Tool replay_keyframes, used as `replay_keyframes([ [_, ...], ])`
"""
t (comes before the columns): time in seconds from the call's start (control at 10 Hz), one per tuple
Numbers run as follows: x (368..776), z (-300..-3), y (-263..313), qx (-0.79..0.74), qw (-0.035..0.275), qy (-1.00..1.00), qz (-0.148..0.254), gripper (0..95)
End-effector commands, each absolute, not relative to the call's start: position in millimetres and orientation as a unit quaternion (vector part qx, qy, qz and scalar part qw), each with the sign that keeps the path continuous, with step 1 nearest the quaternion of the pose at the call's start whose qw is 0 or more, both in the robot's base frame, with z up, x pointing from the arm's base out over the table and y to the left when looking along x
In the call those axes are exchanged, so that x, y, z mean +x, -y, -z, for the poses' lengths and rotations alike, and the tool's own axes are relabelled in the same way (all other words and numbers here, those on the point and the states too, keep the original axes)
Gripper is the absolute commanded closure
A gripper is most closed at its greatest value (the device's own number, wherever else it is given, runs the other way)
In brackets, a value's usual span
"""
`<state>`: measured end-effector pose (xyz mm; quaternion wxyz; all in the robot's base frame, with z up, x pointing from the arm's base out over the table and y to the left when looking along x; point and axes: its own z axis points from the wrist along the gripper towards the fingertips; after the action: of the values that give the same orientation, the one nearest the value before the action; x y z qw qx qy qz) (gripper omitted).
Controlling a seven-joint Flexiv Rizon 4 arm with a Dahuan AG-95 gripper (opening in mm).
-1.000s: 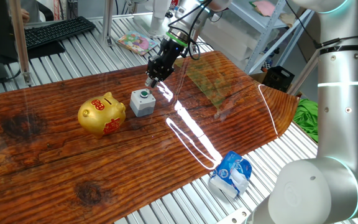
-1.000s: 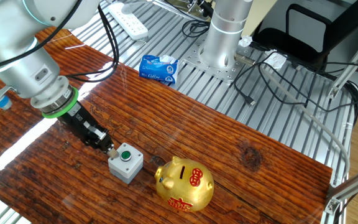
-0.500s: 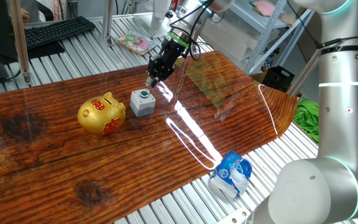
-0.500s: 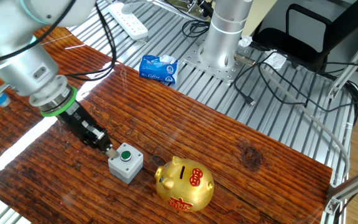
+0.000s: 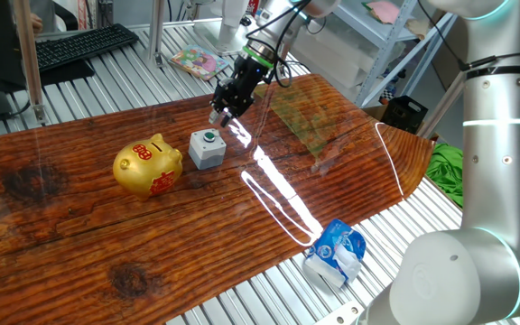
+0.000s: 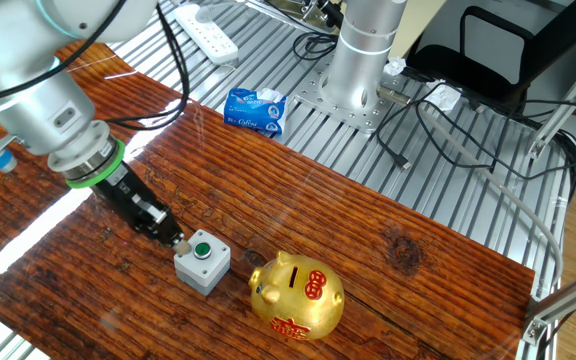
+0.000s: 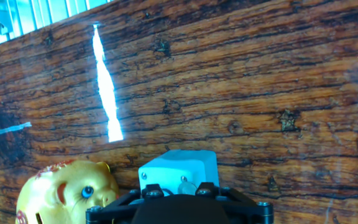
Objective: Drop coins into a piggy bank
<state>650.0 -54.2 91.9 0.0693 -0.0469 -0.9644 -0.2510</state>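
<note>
The shiny gold piggy bank [image 5: 147,165] stands on the wooden board, slot up, red marks on its side; it also shows in the other fixed view [image 6: 296,295] and at the hand view's lower left [image 7: 61,193]. My gripper [image 5: 218,116] hangs just above the board behind the small grey box with a green button [image 5: 207,148], well right of the pig. In the other fixed view the gripper [image 6: 177,241] is beside the box [image 6: 202,260]. In the hand view the gripper [image 7: 180,186] is shut on a small silvery coin [image 7: 183,184] in front of the box [image 7: 176,167].
A blue and white packet [image 5: 335,253] lies off the board's near edge on the metal slats. A keyboard [image 5: 79,45] is at the far left. A power strip [image 6: 208,28] and the arm's base [image 6: 363,60] stand behind the board.
The gripper has stayed in place beside the grey box, still shut on the coin. The pig and the box have not moved.
</note>
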Motion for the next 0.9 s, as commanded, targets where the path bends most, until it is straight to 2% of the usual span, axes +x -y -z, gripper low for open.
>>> replay_keyframes([
  [0.1,647.1,-91.9,53.3,-0.044,0.063,0.966,0.248,95.0],
  [0.9,647.1,-91.9,53.3,-0.065,0.073,0.960,0.262,95.0],
])
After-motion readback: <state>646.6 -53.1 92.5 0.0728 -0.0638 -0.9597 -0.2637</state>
